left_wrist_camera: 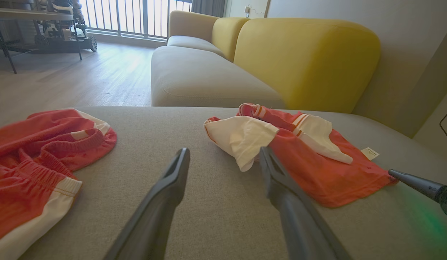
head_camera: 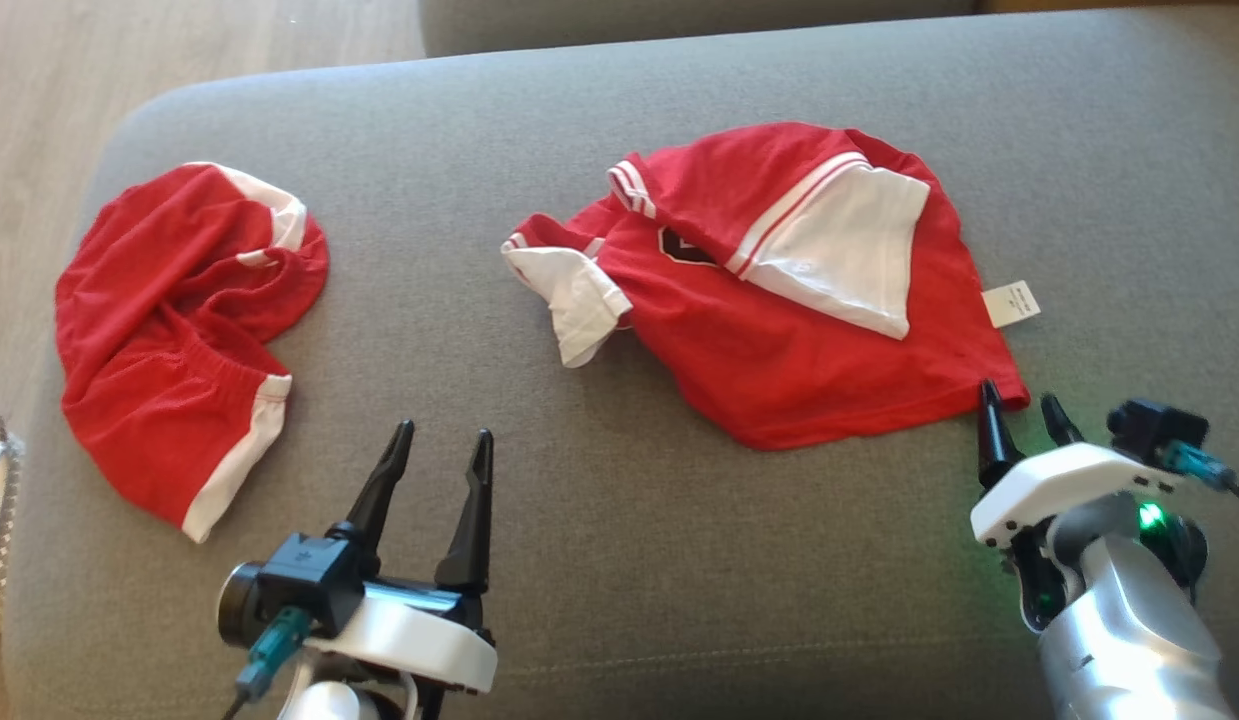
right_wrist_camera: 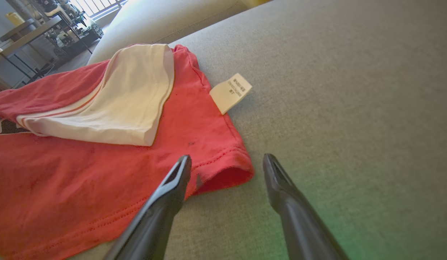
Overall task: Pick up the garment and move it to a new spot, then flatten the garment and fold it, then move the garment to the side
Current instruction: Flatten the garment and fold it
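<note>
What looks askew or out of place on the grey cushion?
The shirt lies crumpled: one white sleeve is folded over its front, partly hiding a dark logo, and a label sticks out at its side. The shorts to its left are bunched up. Nothing looks torn or spilled.

A white tag (right_wrist_camera: 230,92) at the side seam of the red shirt (right_wrist_camera: 100,173) carried a few lines of small dark print, too blurred to read. A dark emblem (head_camera: 683,246) on the shirt's front lay mostly under a fold, and no letters could be made out.
</note>
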Tool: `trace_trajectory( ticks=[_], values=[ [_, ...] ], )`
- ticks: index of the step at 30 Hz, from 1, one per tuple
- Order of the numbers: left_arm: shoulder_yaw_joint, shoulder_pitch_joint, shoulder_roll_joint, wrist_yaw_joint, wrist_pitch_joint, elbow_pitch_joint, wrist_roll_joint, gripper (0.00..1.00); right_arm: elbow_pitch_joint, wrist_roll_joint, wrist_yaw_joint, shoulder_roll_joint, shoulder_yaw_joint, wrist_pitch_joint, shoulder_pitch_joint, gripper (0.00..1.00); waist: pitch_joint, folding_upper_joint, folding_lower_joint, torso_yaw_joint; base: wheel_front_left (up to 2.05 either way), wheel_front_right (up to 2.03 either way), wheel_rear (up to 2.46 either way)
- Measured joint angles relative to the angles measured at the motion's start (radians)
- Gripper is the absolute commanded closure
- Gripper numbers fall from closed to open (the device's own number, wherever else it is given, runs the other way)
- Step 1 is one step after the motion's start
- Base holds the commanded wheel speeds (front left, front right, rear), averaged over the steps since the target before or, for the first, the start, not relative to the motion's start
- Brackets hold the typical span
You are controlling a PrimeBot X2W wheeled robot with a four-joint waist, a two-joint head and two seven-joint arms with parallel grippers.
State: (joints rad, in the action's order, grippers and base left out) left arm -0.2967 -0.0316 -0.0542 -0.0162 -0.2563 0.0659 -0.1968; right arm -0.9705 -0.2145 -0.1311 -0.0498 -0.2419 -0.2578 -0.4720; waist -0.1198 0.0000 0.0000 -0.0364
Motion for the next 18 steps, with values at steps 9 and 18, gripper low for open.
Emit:
trace_trajectory(
  ticks=[9, 18],
  values=[
    [-0.017, -0.005, 0.0, 0.015, 0.0, -0.012, 0.014, 0.0, -0.023, -0.104, 0.0, -0.001, 0.022, 0.001, -0.012, 0.13, -0.016, 0.0, 0.0, -0.008, 0.0, 0.0, 0.0],
    [-0.031, -0.004, 0.0, 0.01, 0.0, -0.008, 0.03, 0.0, -0.093, -0.021, 0.0, -0.001, -0.03, 0.002, -0.036, 1.0, -0.015, 0.0, 0.0, -0.002, 0.0, 0.0, 0.0]
  ],
)
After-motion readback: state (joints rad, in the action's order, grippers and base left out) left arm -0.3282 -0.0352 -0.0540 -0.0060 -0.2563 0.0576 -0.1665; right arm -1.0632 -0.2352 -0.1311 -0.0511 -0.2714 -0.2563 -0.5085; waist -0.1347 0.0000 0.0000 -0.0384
